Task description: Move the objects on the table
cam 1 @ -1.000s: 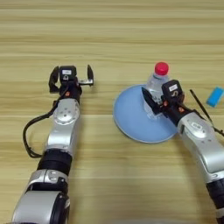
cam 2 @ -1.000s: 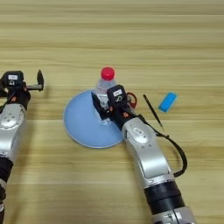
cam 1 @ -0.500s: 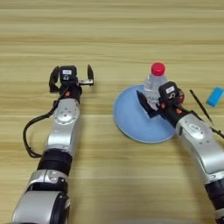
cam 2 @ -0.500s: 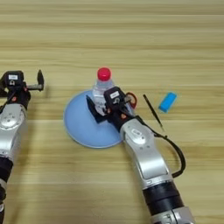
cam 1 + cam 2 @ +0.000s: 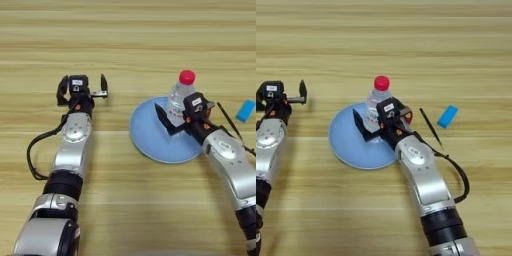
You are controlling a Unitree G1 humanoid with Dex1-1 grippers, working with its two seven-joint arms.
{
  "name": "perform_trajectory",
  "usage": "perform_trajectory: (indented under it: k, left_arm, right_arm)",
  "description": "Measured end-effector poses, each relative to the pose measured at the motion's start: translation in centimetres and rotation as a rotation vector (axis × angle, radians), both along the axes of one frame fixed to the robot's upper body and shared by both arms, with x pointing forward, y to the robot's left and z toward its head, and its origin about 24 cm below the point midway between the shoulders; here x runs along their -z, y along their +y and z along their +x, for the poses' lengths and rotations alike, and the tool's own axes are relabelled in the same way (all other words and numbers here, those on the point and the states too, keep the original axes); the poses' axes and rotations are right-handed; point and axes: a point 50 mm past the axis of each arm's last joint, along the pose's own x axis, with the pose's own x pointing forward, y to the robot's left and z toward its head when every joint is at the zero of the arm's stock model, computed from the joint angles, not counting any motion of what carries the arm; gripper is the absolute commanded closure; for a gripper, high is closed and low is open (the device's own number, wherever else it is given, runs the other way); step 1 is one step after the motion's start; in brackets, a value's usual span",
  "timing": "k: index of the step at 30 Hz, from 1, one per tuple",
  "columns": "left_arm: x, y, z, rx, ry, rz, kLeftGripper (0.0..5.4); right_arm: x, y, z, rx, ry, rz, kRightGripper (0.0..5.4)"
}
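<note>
since a second ago the water bottle (image 5: 180,97) and the right pincer (image 5: 176,120) around it have slid a little toward the robot's right across the light-blue plate (image 5: 147,137), while the left arm has not moved. the bottle stands upright on the plate's far part, red cap up, and the right pincer's black fingers (image 5: 362,127) sit on either side of its lower body, closed against it, with one finger reaching out over the plate on the bottle's left side.

well to the left of the plate, the left pincer (image 5: 82,89) rests on the wooden bench (image 5: 125,45), its two fingers spread wide with nothing between them. the left eye view shows both of those fingers; in the right eye view the outer one is cut off at the picture's edge.

right of the plate lies a thin black stick (image 5: 430,127), slanted, and beyond it the light-blue block (image 5: 447,116), apart from both the stick and the plate. the right eye view shows the block whole, with bare bench past it; in the left eye view it sits near the picture's right edge.
</note>
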Motion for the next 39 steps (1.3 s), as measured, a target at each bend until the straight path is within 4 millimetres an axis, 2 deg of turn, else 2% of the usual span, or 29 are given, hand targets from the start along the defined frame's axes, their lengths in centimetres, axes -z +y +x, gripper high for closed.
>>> perform_trajectory:
  k: [11,20,33,39]
  left_arm:
    - [0.0,0.0,0.0,0.0,-0.001,0.0,0.0]
    - [-0.1,0.0,0.0,0.0,-0.002,0.0,0.0]
    - [-0.1,0.0,0.0,0.0,-0.002,0.0,0.0]
    - [-0.1,0.0,0.0,0.0,-0.003,0.0,0.0]
  right_arm:
    - [-0.6,-0.5,0.2,0.019,-0.025,0.031,0.01]
    - [-3.2,-0.5,-0.2,0.004,-0.129,0.087,0.01]
    - [-5.6,-1.3,-0.5,0.0,-0.223,0.164,0.01]
    - [-7.1,-3.1,-0.3,0.082,-0.301,0.192,0.01]
